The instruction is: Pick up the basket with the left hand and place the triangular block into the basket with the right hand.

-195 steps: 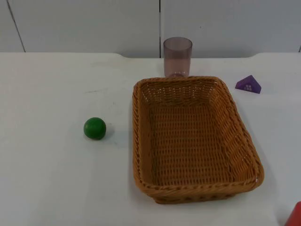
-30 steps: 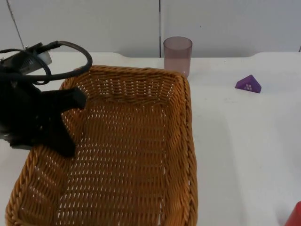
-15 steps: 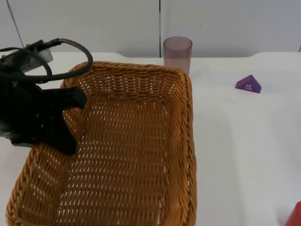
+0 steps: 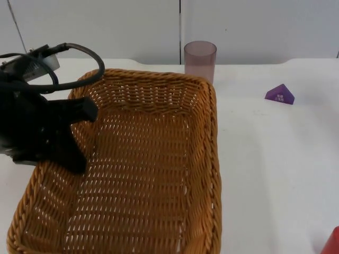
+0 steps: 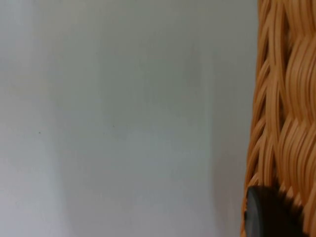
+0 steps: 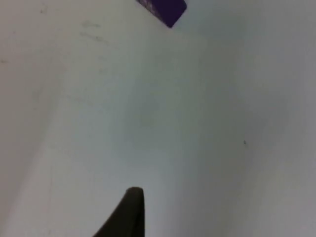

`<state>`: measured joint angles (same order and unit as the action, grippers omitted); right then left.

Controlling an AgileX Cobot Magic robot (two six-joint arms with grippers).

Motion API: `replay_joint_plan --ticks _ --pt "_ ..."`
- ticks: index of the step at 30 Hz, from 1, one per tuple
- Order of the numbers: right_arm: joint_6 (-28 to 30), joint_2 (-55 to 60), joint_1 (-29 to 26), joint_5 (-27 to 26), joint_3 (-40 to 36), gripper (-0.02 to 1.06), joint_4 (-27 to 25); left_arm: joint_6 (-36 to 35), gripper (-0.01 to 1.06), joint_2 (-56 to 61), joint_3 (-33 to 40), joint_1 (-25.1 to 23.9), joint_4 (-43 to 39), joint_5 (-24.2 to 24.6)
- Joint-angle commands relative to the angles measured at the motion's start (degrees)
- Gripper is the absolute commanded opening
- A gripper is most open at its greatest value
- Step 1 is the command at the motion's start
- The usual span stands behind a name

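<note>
**benchrat:** So where's the triangular block [image 4: 279, 94] at? Looks untouched to me. It's sitting flat on the white table [image 4: 275, 159] off to the right, near the far edge, well apart from the basket [image 4: 132, 169]. The right wrist view catches a purple corner of it [image 6: 165, 10] up ahead.

**wickerfan:** Yep, not picked yet. The basket half looks done though: the left gripper [image 4: 79, 137] is clamped on the basket's left rim, and the basket sits so large in the top view that I'd say it's lifted off the table. The left wrist view has the wicker wall [image 5: 281, 113] right against a black fingertip.

**benchrat:** And the right gripper [image 6: 129, 210]?

**wickerfan:** One dark fingertip over bare table, block ahead of it. Can't tell if it's apart or together.

**benchrat:** So roughly halfway. Left to do: reach the block, grab it, carry it over, drop it in.

**wickerfan:** Agreed. Other stuff: a translucent cup [image 4: 200, 62] just beyond the basket's far rim, and something red [image 4: 331, 242] at the near right edge. Neither looks in the way.
</note>
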<state>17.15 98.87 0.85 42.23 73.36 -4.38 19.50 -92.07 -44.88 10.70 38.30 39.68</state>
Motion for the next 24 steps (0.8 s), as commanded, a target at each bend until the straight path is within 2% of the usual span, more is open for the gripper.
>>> replay_joint_plan --ticks 1,5,6,10,11,18,24 --pt "3.0 6.8 0.1 2.2 6.9 1.01 -0.9 0.1 0.0 0.8 0.0 -0.2 1.8 0.4" --pt "9.2 18.7 1.9 4.7 20.6 1.01 -0.7 0.1 0.0 0.8 0.0 -0.2 1.8 0.2" --pt "9.2 18.7 1.9 4.7 20.6 1.01 -0.7 0.1 0.0 0.8 0.0 -0.2 1.8 0.2" --pt "15.1 30.4 3.8 6.9 33.8 1.01 -0.8 0.1 0.0 0.8 0.0 -0.2 1.8 0.1" --pt "15.1 30.4 3.8 6.9 33.8 1.01 -0.8 0.1 0.0 0.8 0.0 -0.2 1.8 0.1" --pt "19.4 42.3 6.1 8.8 48.3 1.01 -2.8 0.1 0.0 0.8 0.0 -0.2 1.6 0.1" --pt "21.7 46.6 7.2 8.0 51.6 1.0 -3.4 0.1 0.0 0.8 0.0 -0.2 1.6 0.1"
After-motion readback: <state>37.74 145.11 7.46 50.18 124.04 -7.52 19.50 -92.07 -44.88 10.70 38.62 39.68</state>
